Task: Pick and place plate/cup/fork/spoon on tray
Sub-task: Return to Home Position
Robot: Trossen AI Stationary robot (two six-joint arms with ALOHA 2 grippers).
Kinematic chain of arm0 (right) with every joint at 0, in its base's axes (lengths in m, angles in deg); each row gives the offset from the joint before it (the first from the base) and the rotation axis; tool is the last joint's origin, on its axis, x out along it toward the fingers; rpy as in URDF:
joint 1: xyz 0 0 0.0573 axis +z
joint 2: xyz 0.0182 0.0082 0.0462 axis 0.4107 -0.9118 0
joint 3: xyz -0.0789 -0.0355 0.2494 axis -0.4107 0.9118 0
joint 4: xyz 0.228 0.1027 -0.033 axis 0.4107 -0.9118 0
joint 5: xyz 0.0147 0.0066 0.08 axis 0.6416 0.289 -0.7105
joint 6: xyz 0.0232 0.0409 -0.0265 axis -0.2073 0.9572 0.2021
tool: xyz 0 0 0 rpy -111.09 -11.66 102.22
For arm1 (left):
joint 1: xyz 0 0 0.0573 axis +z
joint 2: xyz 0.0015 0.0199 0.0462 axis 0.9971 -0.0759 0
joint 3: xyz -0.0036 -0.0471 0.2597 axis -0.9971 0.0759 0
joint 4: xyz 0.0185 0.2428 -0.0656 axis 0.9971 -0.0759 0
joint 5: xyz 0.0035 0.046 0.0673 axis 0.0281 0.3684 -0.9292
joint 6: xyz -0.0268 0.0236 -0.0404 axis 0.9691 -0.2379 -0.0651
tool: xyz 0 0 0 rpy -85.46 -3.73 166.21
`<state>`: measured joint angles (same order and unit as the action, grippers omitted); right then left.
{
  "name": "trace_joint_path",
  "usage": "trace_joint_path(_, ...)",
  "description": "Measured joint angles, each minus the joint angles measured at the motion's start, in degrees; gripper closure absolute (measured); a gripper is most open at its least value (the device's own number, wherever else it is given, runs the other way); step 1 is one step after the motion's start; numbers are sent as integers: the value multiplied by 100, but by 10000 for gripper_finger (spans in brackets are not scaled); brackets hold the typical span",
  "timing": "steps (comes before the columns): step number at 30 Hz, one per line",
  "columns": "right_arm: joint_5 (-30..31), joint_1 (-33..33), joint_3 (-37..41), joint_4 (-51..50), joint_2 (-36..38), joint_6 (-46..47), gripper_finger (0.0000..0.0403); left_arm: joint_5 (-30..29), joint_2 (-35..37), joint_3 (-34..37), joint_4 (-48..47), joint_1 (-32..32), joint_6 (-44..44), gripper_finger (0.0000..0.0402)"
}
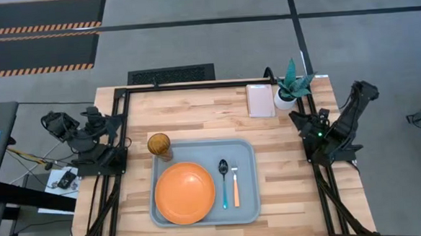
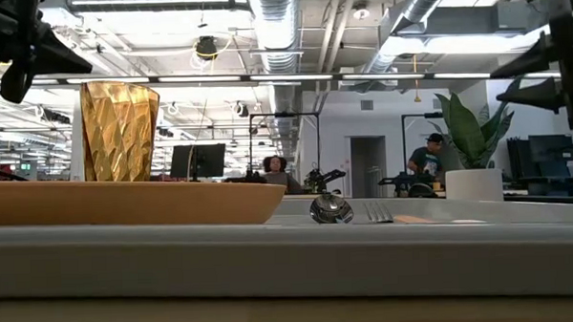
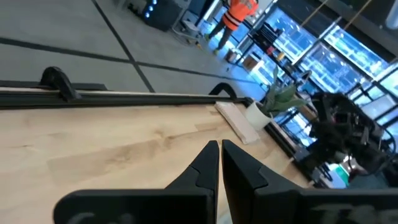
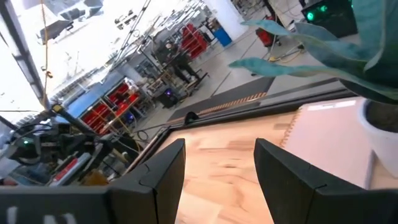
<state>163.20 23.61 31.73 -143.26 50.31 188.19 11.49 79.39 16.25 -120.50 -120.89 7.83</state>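
High view: cup [image 1: 159, 144] seemingly straddles tray [image 1: 248, 203] rim; left fingers [image 3: 208, 163] together, right fingers [image 4: 168, 163] spread.

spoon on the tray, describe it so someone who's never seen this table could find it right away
Find the large grey-blue tray at the near middle of the wooden table; an orange plate fills its left side. To the plate's right lie two small utensils side by side, and the spoon is the one nearer the plate. It has a dark metal bowl and a thin teal handle, while the fork beside it has an orange handle.

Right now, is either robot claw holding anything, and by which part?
Nothing is held. The left claw is shut on nothing at the table's left edge; the right claw is open and empty at the right edge.
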Motion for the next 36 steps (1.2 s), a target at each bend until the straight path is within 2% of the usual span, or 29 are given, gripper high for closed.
trace_joint_path(6, 2, -313, 55, -24, 0, -239, 188, -116, 0, 4, -15, 0, -128, 397)
trace_joint_path(9, -163, -474, 55, 28, 0, -367, 188, 104, 0, 4, -5, 2, 25, 397)
trace_joint_path(14, -1161, -572, 55, 470, 0, -384, 188, 889, 0, 4, 0, 2, 296, 397)
trace_joint_path(18, -2039, -570, 39, 692, 0, -394, 188, 1298, -2, 4, -2, 2, 372, 397)
trace_joint_path(22, -2384, -570, 40, 896, 0, -399, 188, 1848, -2, 4, -2, 4, 126, 397)
trace_joint_path(30, -2582, -570, 37, 938, 0, -401, 188, 2905, -4, 4, -2, 4, -130, 397)
trace_joint_path(36, -2597, -570, 37, 933, 0, -401, 188, 3314, -4, 4, -4, 4, -87, 397)
